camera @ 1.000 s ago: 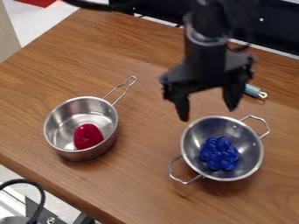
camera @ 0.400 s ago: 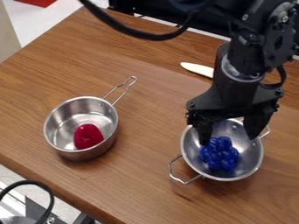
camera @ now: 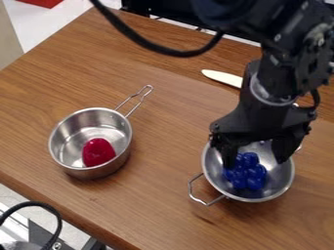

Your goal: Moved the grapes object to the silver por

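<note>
Wooden table [camera: 156, 195] spreading underneath. We're seeing blue grapes [camera: 246, 176] sitting in two-handled metal bowl [camera: 277, 178], near right; gripper [camera: 255, 163] lowered into the bowl around them, wide open, empty. Grasp, transfer to left saucepan [camera: 104, 172] likely awaiting us.

From where I'm standing — no writing, labels or numbers that I can make out, not from the upper left of the frame down to the lower right.

The grapes [camera: 245, 177] look glossy, saucepan [camera: 94, 174] and bowl [camera: 278, 172] metallic.
</note>
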